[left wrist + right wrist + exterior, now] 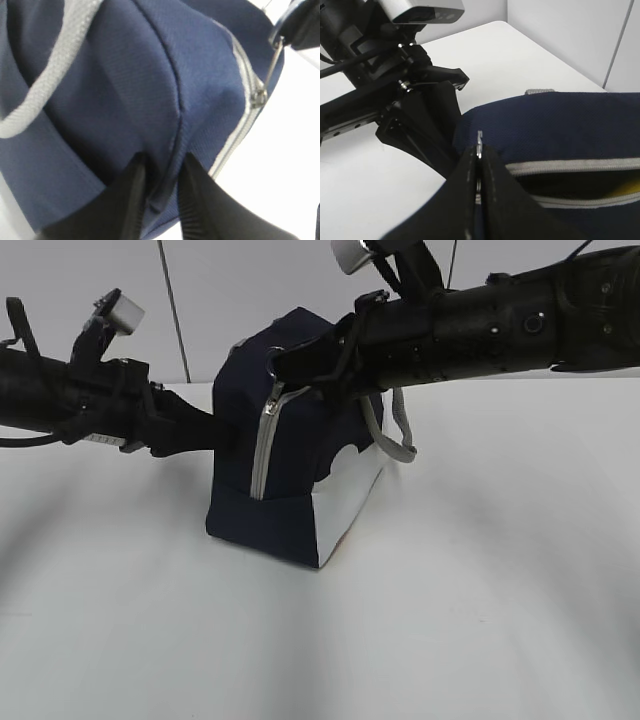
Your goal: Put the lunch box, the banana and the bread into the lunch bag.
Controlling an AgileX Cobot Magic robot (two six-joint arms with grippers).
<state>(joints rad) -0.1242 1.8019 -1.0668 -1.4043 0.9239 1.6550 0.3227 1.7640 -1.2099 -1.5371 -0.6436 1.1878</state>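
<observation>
Currently on the white counter [480,620]: one navy lunch bag [290,510], standing near the middle in the exterior view, its white end panel [345,505] turned toward the camera and right, its grey zipper [262,450] running down the near face from the top. Long axis of the bag runs from the near corner back and to the right. A grey webbing handle [400,435] hangs off the right side. Left pincer [222,435] meets the bag's left face; the left wrist view alone shows its two dark fingers [131,200] pinching a raised fold of the navy fabric [165,165] at a seam, with the other grey handle [50,75] looped above and the metal ring pull [272,62] at upper right. Right pincer [290,365] sits at the bag's top corner; the right wrist view alone shows its fingers [492,195] pressed together on the metal ring pull [479,142], and the zipper [570,167] parted beside it, with a sliver of something yellow [627,189] inside the opening, too little visible to identify. Neither the exterior nor the left wrist view shows the bag's interior.
</observation>
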